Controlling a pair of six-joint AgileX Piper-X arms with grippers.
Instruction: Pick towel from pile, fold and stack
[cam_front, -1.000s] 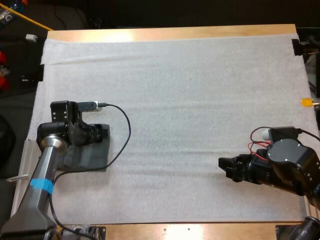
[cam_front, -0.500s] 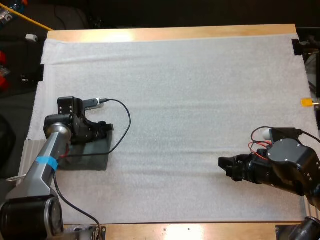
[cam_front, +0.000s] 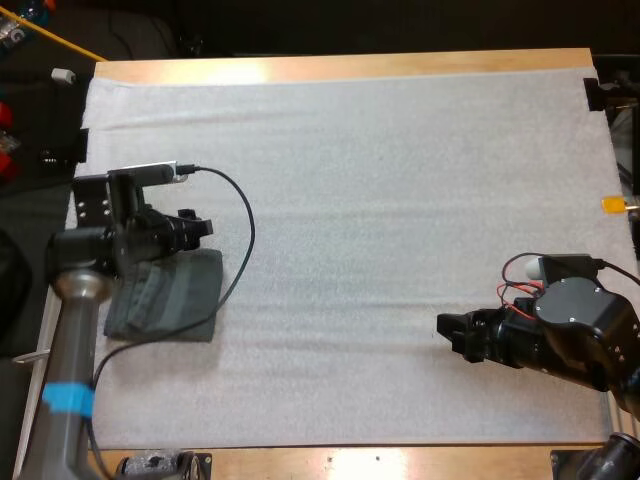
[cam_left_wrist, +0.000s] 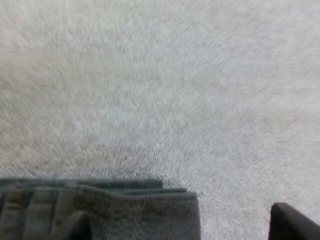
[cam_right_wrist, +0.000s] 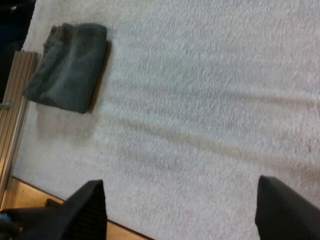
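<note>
High view has the left gripper (cam_front: 197, 227) hanging at the far edge of the towel (cam_front: 165, 295), its arm reaching up along the left side of the table (cam_front: 340, 66). The towel lies folded and flat on the mat (cam_front: 380, 180), close to the mat's left border and on the near half. From above I cannot tell whether the gripper touches the cloth. Left wrist view looks down on the same edge of the towel: several dark grey-green layers lie one on another, their folded ends stepped. One black finger (cam_left_wrist: 292, 222) stands off to the side of the towel's corner with bare mat between them. That finger sits too far out for a closed gripper, so I take the left gripper as spread and holding nothing. The right gripper (cam_front: 447, 335) hangs high over the mat near its right near corner, well apart from the towel, with its tips pointing towards the towel's side of the table. Right wrist view shows its two fingers (cam_right_wrist: 87, 210) standing wide apart, only bare mat between them and nothing held. Far beyond them lies the folded towel, at the mat's edge beside a metal rail (cam_right_wrist: 15, 95).
</note>
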